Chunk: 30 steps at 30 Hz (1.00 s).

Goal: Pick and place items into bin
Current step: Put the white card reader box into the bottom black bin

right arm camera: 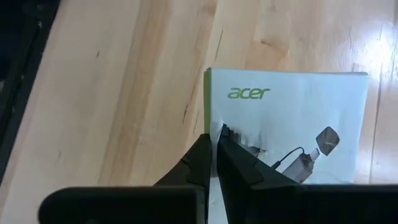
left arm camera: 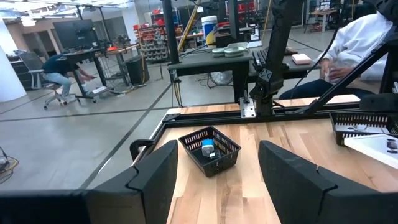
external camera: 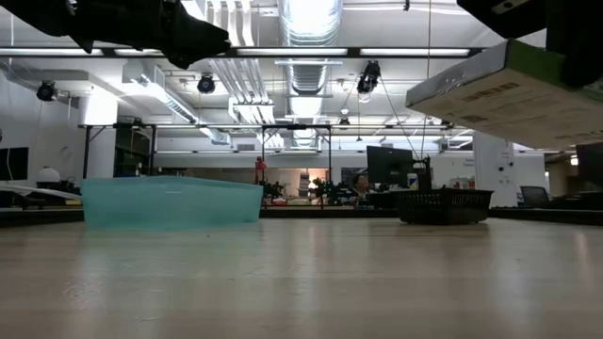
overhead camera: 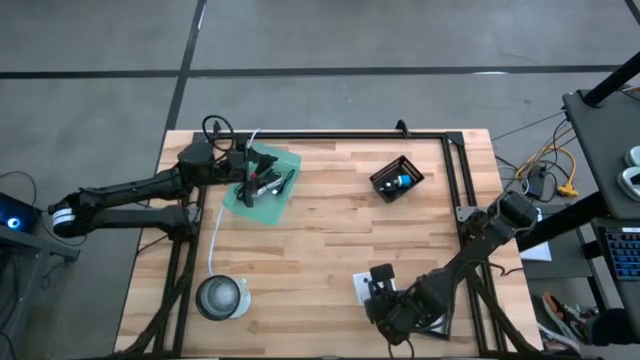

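My right gripper [right arm camera: 214, 135] is shut on a white printed packet [right arm camera: 292, 124] with a green edge, near the table's near edge, a little right of the middle. The low view shows the packet [external camera: 509, 89] raised off the table. My left gripper [left arm camera: 217, 152] is open and hovers over the teal bin [overhead camera: 262, 185], which holds several black items [overhead camera: 268, 180]. A black mesh basket [overhead camera: 397, 180] rests on the table right of the middle with a small blue piece [left arm camera: 207, 149] inside. My right gripper pinches the white packet between its two fingers at the green-striped edge [right arm camera: 210, 118], coming from above and pointing down. The packet is lifted clear of the table and sits tilted, with its underside [external camera: 490, 104] showing in the low view.
A round clear lidded tub [overhead camera: 220, 297] stands near the near left corner. A white cable [overhead camera: 216, 225] runs from the bin toward it. A black frame [overhead camera: 455, 170] edges the far and right sides. People sit beyond the table [left arm camera: 354, 43]. Bare wood lies mid-table.
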### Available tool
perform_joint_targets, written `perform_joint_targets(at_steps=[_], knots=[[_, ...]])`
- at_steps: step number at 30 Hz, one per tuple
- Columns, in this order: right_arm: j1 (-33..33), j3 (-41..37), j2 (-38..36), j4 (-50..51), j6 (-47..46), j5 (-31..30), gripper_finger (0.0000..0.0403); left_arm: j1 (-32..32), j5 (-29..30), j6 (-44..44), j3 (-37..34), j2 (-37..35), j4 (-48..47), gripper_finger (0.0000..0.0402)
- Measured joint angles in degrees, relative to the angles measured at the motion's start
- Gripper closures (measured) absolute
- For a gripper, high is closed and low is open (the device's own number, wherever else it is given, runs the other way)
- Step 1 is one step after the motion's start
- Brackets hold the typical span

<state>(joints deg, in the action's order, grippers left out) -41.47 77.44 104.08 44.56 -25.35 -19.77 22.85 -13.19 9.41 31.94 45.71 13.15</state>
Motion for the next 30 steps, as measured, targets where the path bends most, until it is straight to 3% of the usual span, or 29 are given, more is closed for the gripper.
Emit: perform_joint_targets(at_steps=[8, 17, 30], knots=[[-0.15, 2.22, -0.06, 5.17, 0.04, 0.04, 0.0392, 0.0, 0.0, 0.0, 0.0, 0.0, 0.0, 0.0194], [-1.58, 5.25, -0.98, 21.44, 7.41, -0.01, 0.0392, 0.0, 0.01, -0.02, 0.0, 0.02, 0.49, 0.0194], [-6.27, 5.32, -4.83, 22.6, 9.66, 0.2, 0.0394, 0.0, 0.02, -0.11, 0.0, 0.0, 1.42, 0.0194]])
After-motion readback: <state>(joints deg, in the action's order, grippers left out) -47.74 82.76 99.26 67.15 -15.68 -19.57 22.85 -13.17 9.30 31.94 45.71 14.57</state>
